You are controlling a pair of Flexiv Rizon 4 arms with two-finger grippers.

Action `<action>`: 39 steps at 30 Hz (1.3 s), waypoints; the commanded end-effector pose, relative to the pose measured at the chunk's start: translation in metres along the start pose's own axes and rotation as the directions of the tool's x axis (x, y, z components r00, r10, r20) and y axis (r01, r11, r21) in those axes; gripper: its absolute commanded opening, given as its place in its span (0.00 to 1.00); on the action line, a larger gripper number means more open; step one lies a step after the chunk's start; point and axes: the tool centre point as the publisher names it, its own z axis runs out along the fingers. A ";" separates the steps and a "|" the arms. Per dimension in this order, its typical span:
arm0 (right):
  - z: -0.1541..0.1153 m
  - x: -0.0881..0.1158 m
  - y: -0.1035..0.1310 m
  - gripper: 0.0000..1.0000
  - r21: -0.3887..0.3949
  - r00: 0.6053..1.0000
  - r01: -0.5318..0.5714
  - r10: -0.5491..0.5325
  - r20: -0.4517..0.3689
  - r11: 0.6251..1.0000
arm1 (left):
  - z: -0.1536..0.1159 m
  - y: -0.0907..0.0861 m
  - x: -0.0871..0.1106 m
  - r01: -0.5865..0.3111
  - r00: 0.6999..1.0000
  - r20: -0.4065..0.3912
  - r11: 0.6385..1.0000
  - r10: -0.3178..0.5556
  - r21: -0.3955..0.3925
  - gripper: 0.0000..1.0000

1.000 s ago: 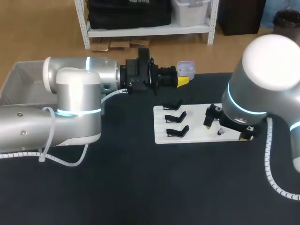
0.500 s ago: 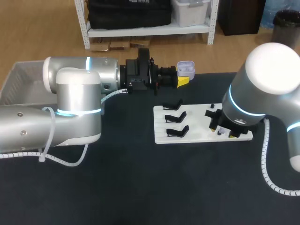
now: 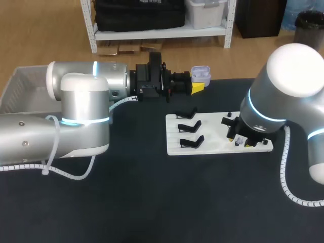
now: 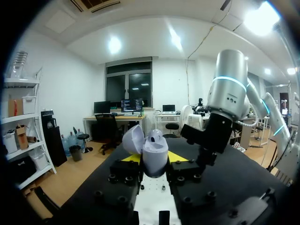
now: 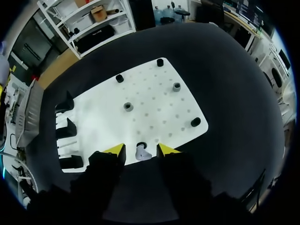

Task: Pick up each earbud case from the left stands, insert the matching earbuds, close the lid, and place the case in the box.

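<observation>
Since the right gripper (image 5: 140, 149) stands spread around the small earbud (image 5: 142, 153) on the white board (image 5: 154, 101), with neither yellow tip seen pressing it, a slip is judged the main risk. An off-centre closure could tip the earbud off its peg or flick it toward the table's right edge. A skewed pinch would also be expected to hinder seating in the case.

Earbud case (image 4: 155, 154) noted pinched in the left gripper (image 4: 155, 158), held in the air over the table's far edge, lid (image 4: 133, 138) open. A pale rounded piece is seen in its well, possibly one earbud, not confirmed.

Box (image 3: 23, 83) noted off the table's far left corner, contents mostly hidden by the left arm
</observation>
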 end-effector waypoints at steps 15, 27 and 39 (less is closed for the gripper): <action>0.003 0.004 -0.002 0.29 -0.005 1.000 -0.029 0.029 -0.006 1.000 | 0.000 0.000 0.001 -0.003 1.000 0.005 1.000 0.003 -0.003 0.00; 0.002 0.004 -0.003 0.00 -0.001 1.000 -0.030 0.030 -0.006 1.000 | 0.000 0.000 0.001 -0.003 1.000 0.005 1.000 0.003 -0.003 0.00; -0.020 -0.003 0.002 0.00 -0.002 0.999 -0.017 0.017 -0.032 1.000 | 0.000 0.000 0.001 -0.003 1.000 0.005 1.000 0.003 -0.003 0.00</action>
